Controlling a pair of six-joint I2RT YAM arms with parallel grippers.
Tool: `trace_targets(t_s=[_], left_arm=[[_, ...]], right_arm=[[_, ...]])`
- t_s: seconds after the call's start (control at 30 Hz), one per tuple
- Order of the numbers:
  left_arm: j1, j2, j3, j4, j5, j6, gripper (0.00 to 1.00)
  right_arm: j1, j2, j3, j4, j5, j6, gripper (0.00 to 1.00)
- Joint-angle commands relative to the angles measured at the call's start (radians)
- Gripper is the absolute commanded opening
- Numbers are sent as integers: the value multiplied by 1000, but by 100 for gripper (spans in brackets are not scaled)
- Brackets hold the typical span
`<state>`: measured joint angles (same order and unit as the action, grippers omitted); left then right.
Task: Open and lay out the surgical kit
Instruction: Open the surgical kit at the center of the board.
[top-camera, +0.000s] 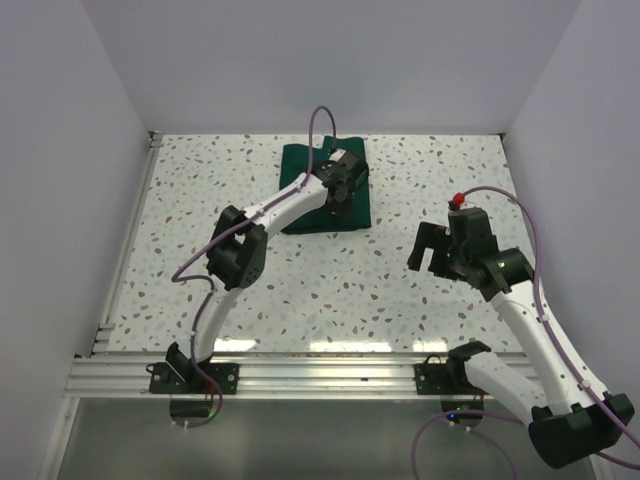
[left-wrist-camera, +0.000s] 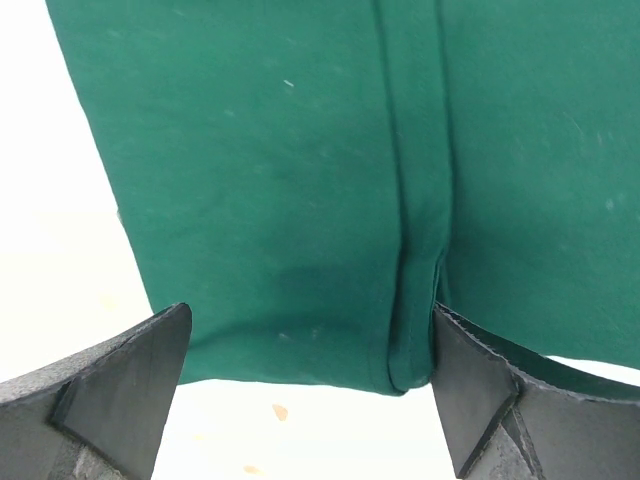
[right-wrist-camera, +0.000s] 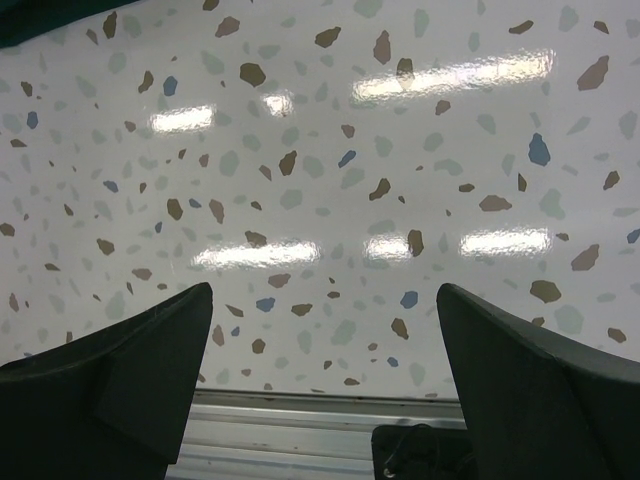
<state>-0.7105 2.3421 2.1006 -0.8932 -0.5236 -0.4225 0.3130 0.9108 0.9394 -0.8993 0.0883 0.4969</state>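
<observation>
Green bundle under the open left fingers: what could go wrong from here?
The left fingers straddle an edge of the bundle beside a folded seam; closing may pinch several layers and drag the whole bundle. The right fingers hover apart over bare table, so nothing pins the bundle.

Dark green cloth wrap (top-camera: 325, 190), speckled white table (top-camera: 300, 290)

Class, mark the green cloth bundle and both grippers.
green cloth bundle (top-camera: 300, 165), top view, bare left part
left gripper (left-wrist-camera: 310, 318), left wrist view, between fingertips
right gripper (right-wrist-camera: 322, 292), right wrist view, between fingertips
</observation>
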Motion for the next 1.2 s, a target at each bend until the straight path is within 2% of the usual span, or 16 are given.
trace_targets(t_s=[0.0, 0.13, 0.17, 0.23, 0.27, 0.33, 0.37, 0.47, 0.57, 0.77, 1.0, 1.1, 1.17], left_arm=[[22, -52, -2, 16, -26, 22, 100], [20, -58, -53, 48, 20, 19, 98], [22, -55, -57, 51, 30, 13, 91], [22, -50, -59, 63, 71, 13, 83], [22, -49, -59, 68, 83, 16, 72], [22, -37, -53, 71, 109, 14, 56], [22, -30, -44, 65, 115, 11, 42], [22, -15, -27, 51, 125, 8, 13], [22, -17, -30, 51, 132, 8, 0], [22, -24, -16, 39, 149, 16, 0], [52, -125, -36, 68, 123, 24, 0], [162, -254, -111, 79, 132, -24, 0], [302, -337, -239, 140, 164, -59, 0]], right_arm=[[-2, 3, -7, 30, 21, -9, 99], [-2, 5, -2, 28, 21, -12, 99], [-2, 7, -1, 23, 22, -14, 99], [-2, 8, 4, 19, 25, -14, 99], [-2, 11, 6, 19, 25, -17, 99], [-3, 14, 9, 17, 27, -21, 99], [-2, 13, 9, 17, 28, -20, 99], [-3, 14, 7, 17, 27, -21, 99], [-2, 16, 6, 17, 30, -20, 99], [-2, 17, -8, 33, 25, -15, 99], [-2, 83, 7, 40, -10, -26, 99], [-2, 105, 13, 40, -19, -23, 98], [-2, 114, 22, 31, -19, -29, 98]])
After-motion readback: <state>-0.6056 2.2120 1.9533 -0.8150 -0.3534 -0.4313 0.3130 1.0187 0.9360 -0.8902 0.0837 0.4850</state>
